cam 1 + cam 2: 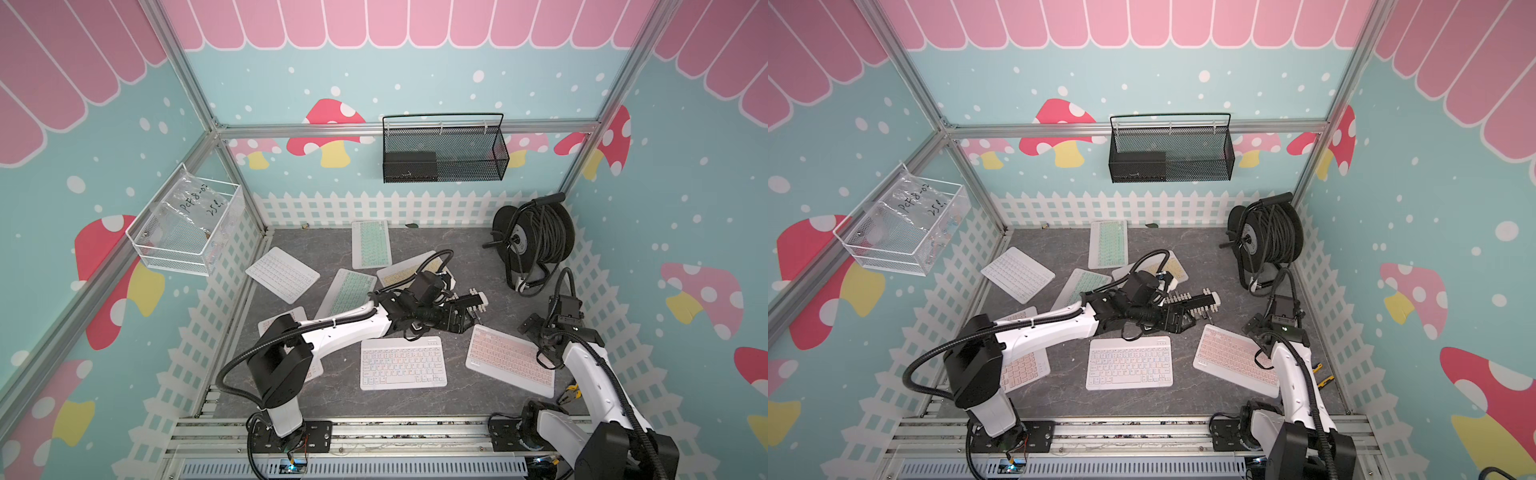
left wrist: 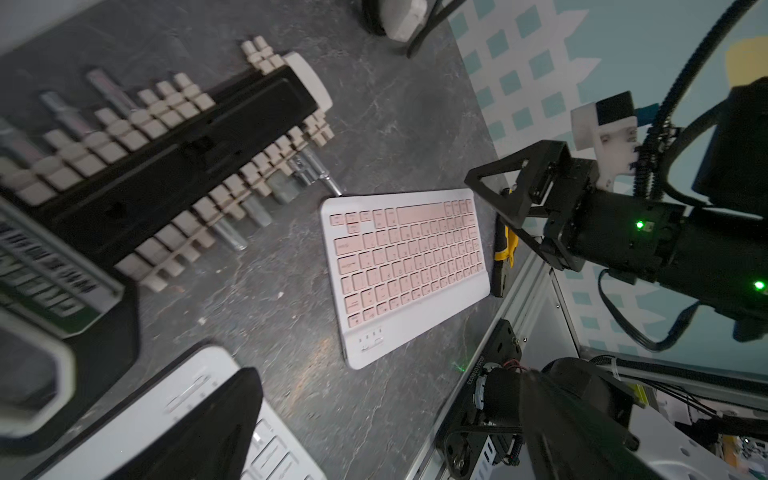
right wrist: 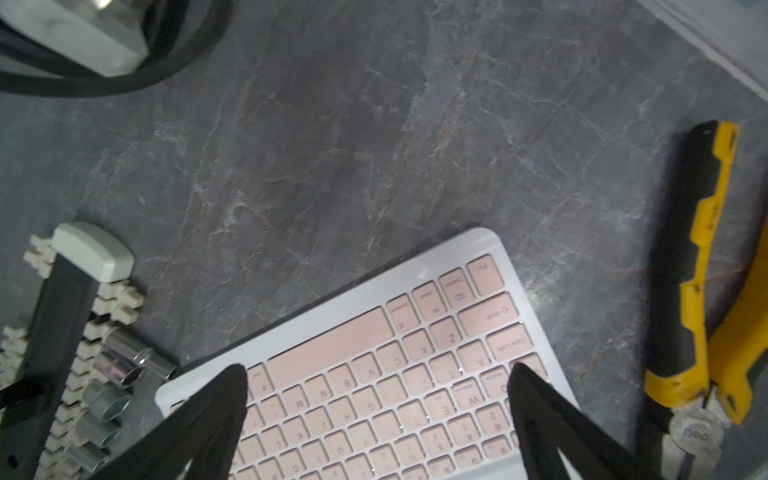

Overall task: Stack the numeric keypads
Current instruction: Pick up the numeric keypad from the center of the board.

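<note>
Several numeric keypads lie apart and flat on the grey table in both top views: two mint ones [image 1: 371, 244] [image 1: 351, 293], a yellow one [image 1: 409, 268], a white-keyed one at back left [image 1: 282, 274], another at front centre [image 1: 403, 363], a pink one [image 1: 511, 360] at right, and a pink one [image 1: 291, 345] under the left arm. My left gripper [image 1: 467, 321] [image 2: 386, 415] hangs open between the front white-keyed keypad [image 2: 166, 415] and the right pink keypad [image 2: 407, 266], holding nothing. My right gripper [image 1: 536, 336] [image 3: 376, 382] stands open just above that pink keypad [image 3: 374, 332].
A black bar holder with white pegs and metal sockets [image 1: 471, 300] [image 2: 187, 153] lies behind the left gripper. A black cable reel [image 1: 534, 237] stands at back right. Yellow-handled pliers [image 3: 706, 270] lie by the right wall. Mesh baskets [image 1: 444, 151] [image 1: 187, 224] hang on the walls.
</note>
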Robot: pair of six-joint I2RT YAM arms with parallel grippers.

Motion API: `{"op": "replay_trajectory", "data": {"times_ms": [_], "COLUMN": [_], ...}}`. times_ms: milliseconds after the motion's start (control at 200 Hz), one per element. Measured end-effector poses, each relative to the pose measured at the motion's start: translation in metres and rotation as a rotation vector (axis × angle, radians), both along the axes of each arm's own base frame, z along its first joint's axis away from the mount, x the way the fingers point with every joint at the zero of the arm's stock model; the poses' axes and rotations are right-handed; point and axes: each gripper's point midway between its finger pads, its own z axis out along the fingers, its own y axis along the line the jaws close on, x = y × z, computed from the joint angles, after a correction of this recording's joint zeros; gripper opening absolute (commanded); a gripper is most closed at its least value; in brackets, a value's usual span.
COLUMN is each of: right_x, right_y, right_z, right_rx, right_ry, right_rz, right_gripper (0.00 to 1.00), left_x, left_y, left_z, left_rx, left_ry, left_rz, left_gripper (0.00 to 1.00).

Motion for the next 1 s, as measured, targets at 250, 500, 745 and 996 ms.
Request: {"op": "replay_trajectory", "data": {"times_ms": [250, 500, 745, 996], "right_x": [-0.01, -0.014, -0.014, -0.022], "right_y": [-0.022, -0.029, -0.031, -0.024], "right_z": [-0.013, -0.026, -0.036, -0.053], "right_rx": [0.019, 0.018, 0.015, 0.048], "right_ry": [0.022, 0.077, 0.098, 0.125], "right_rz": [-0.041, -0.063, -0.06, -0.054], "right_gripper": [0.99, 1.0, 1.0, 1.0], "left_x": [-0.018, -0.019, -0.013, -0.012], "left_y": [-0.057, -0.079, -0.082, -0.079], "left_z": [-0.042, -0.059, -0.064, -0.093], "left_rx": [0.01, 0.025, 0.034, 0.111], "left_ry": [0.032, 0.033, 0.026, 0.039], "left_rz": [-0.076, -0.092, -0.071, -0.047], "left_gripper": [0.99, 0.99, 0.99, 1.0]}}
